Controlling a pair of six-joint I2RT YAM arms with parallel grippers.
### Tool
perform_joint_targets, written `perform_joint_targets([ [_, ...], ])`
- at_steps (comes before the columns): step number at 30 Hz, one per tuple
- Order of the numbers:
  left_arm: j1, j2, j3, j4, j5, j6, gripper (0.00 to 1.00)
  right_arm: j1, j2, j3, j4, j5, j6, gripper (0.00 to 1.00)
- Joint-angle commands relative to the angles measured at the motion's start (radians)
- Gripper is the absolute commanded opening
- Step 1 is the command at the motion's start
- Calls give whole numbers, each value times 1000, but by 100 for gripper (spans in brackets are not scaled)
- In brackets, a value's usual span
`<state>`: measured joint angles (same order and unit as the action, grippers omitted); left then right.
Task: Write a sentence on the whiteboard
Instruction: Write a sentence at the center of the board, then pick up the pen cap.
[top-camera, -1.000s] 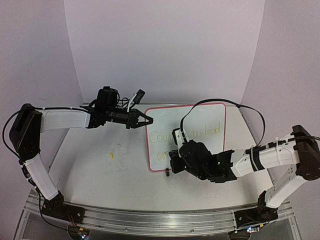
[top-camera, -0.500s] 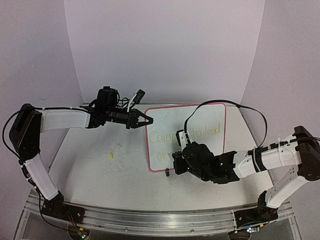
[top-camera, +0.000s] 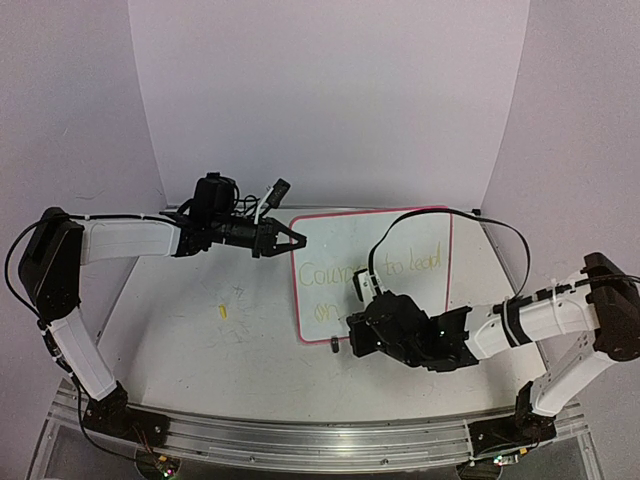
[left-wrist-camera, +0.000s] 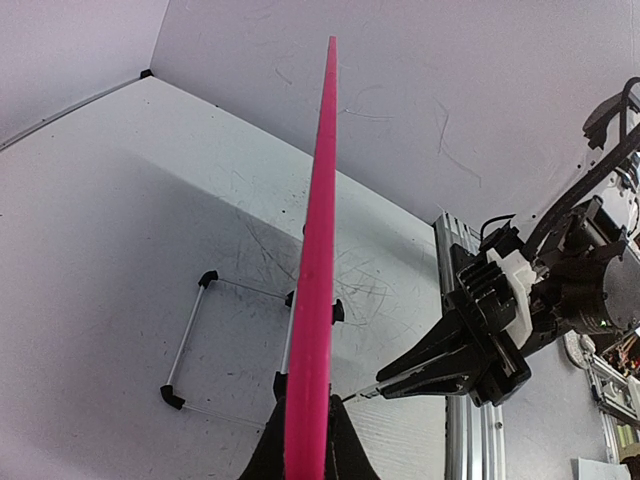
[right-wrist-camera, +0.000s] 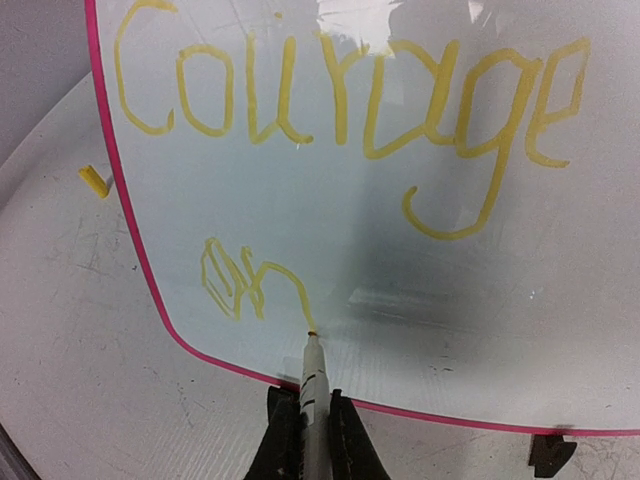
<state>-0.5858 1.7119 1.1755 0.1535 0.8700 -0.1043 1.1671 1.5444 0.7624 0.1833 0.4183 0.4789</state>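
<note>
Right gripper (right-wrist-camera: 305, 415) pinched tight on marker (right-wrist-camera: 312, 362). Marker tip touches whiteboard (right-wrist-camera: 430, 280) below the sentence (right-wrist-camera: 340, 100). Left gripper (left-wrist-camera: 306, 445) clamped closed on the whiteboard's pink rim.

The whiteboard (right-wrist-camera: 480, 330) is glossy white with a pink-red rim; the sentence (right-wrist-camera: 340, 95) above the marker (right-wrist-camera: 312, 375) tip is pale yellow. The marker is white, yellow-tipped, over a white table (right-wrist-camera: 80, 380) flecked with dark scuffs.

we find open table (top-camera: 170, 325) left of the board (top-camera: 420, 235), broken only by a small yellow bit (top-camera: 222, 310). the right gripper (right-wrist-camera: 303, 425) and its cable (top-camera: 430, 209) bar the board's front; the left gripper (top-camera: 298, 240) blocks its top-left corner.
</note>
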Motion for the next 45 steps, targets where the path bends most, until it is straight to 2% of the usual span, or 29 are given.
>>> perform_joint_targets([
  [1,4,-44,-7,-23,-94,62,0,-16,15,8,-10,15,3,0],
  [9,4,-42,-5,-23,-95,62,0,-15,-83,-22,-8,-4,1,0],
  [30,5,-47,-7,-24,-96,64,0,-18,-6,17,10,73,-6,0],
  [34,4,-51,-9,-25,-111,66,0,-6,-95,25,-43,31,-20,0],
  [37,4,-55,-8,-31,-128,72,6,3,-219,3,-112,9,-32,0],
  [41,4,-63,-5,-47,-158,87,25,-3,-390,-50,-156,79,-60,0],
  [45,4,-76,-8,-56,-183,100,41,-59,-464,-70,-168,111,-89,0],
])
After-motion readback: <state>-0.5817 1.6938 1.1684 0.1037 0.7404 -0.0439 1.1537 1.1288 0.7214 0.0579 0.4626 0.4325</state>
